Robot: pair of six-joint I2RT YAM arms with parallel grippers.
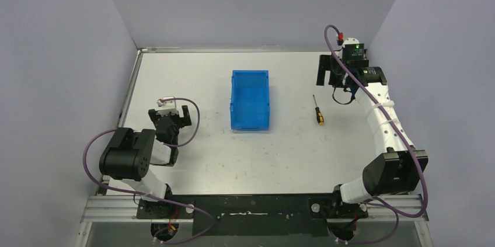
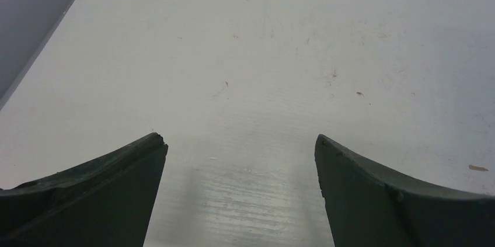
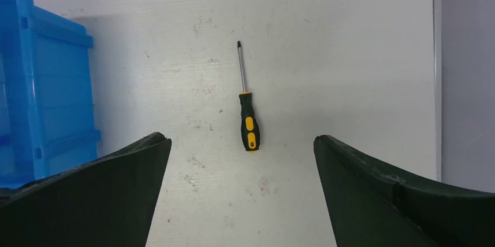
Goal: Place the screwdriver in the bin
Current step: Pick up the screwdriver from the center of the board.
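Screwdriver point(image 1: 317, 110) lies flat on the bench point(image 1: 192, 159), right of the bin point(image 1: 250, 123), near it but not touching. Shaft points to the far edge, handle toward the arm bases. Bin sits upright, mid-bench. Right gripper point(image 1: 334, 73) hangs above the bench just beyond the shaft tip, spread wide, holding nothing. Left gripper point(image 1: 170, 114) is well left of the bin, also wide and empty, bare bench under it.

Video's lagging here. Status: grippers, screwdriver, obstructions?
Both open: left gripper over table, right gripper above screwdriver, no contact. Screwdriver flat on table, outside bin, on its right. Nothing between them.
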